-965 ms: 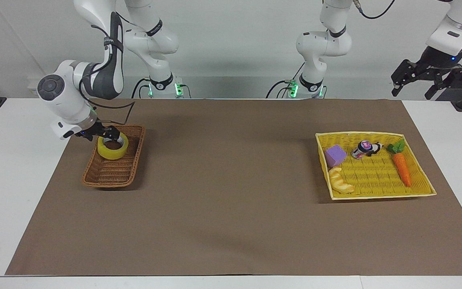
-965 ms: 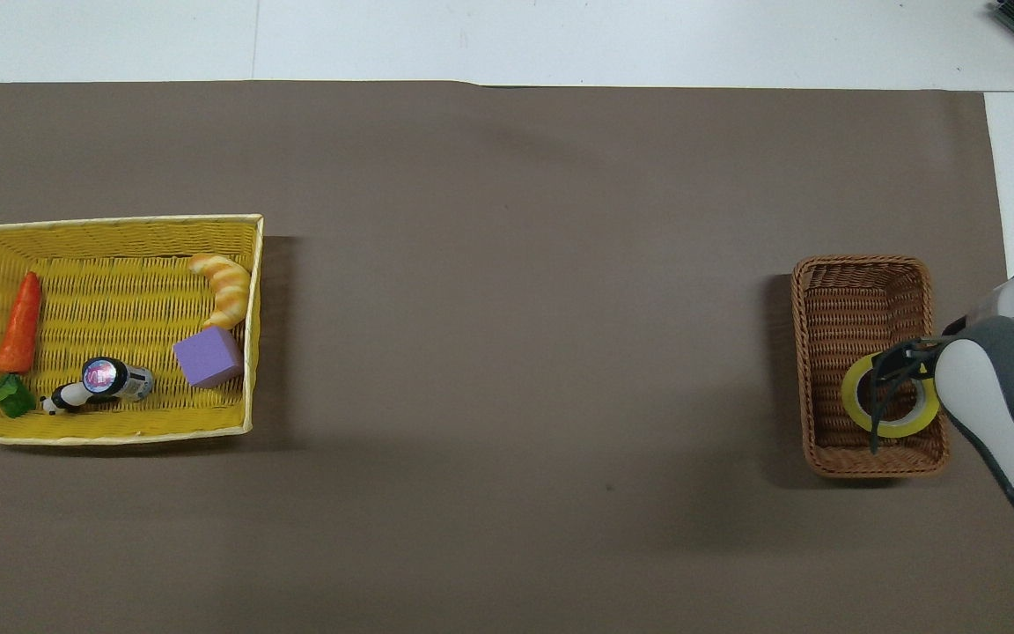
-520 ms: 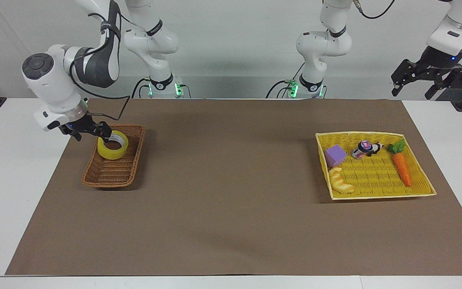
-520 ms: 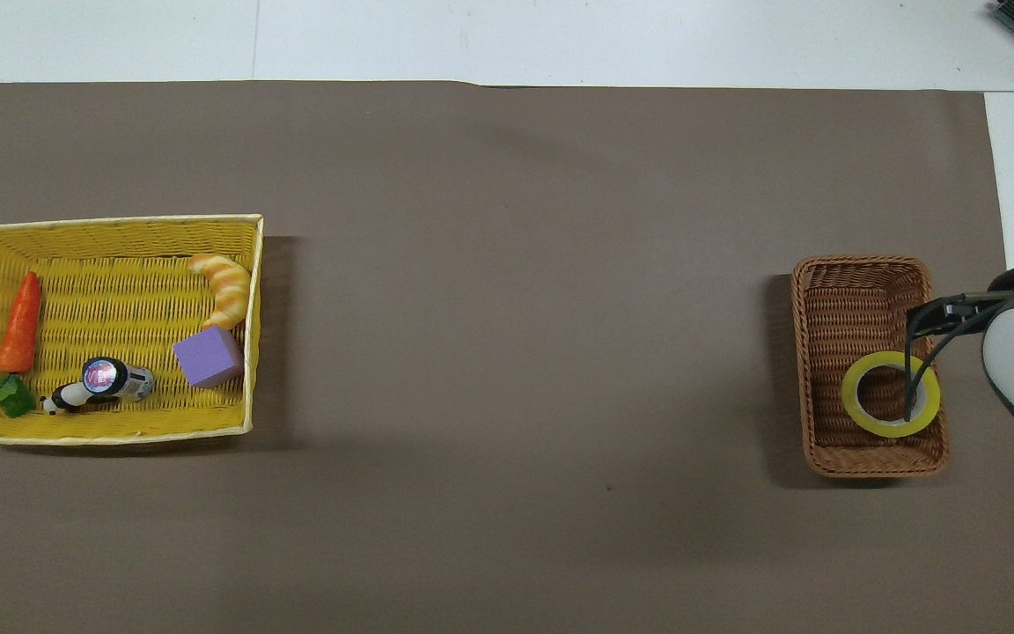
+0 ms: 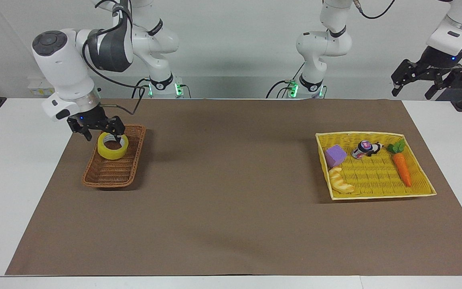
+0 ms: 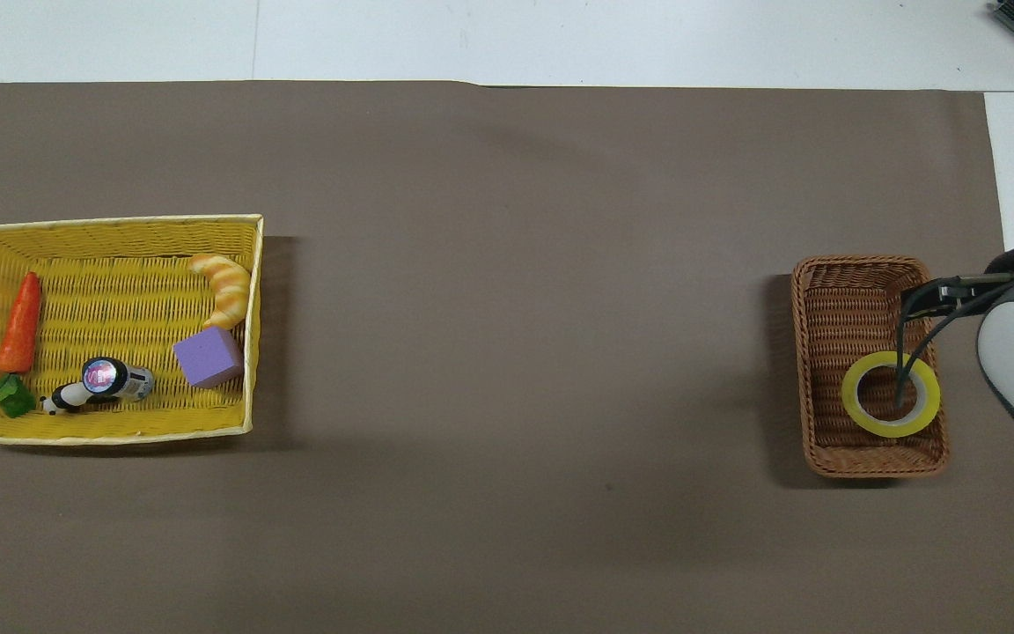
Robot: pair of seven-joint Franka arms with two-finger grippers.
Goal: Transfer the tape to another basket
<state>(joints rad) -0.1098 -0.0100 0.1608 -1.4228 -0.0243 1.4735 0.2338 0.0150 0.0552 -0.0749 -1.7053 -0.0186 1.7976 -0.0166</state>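
Tape (image 5: 112,146): a wide roll of translucent yellow with a pale inner core, lying flat in the brown wicker basket (image 5: 110,170), at the end of the basket nearer the robots, toward the right arm's end of the bench (image 5: 231,188).

Facing view. The right tool (image 5: 102,134) hangs over the roll's robot-side edge, its fingers apart; one dark fingertip overlaps the roll's rim and hole, and whether it touches the roll cannot be told. The roll rests on the basket floor and hides part of the weave beneath. The left tool (image 5: 415,80) waits off the mat, raised over the bench edge at the left arm's end, fingers apart, holding nothing. A yellow tray (image 5: 423,192) sits well apart from the basket and carries a purple block (image 5: 335,155), a croissant toy (image 5: 341,181), a small can (image 5: 361,149) lying beside a panda figure (image 5: 374,148), and a carrot toy (image 5: 401,166).

Overhead view. The roll (image 6: 891,394) shows as a yellow ring with a grey-white inner band, close to the basket wall (image 6: 811,370). A dark cable crosses the ring's opening. The right arm's white casing and part of the wrist show at the picture's edge; the right tool's dark fingers reach in over the basket toward the ring. The left tool is out of this view. The tray's (image 6: 111,220) contents (image 6: 208,357) are fully visible.
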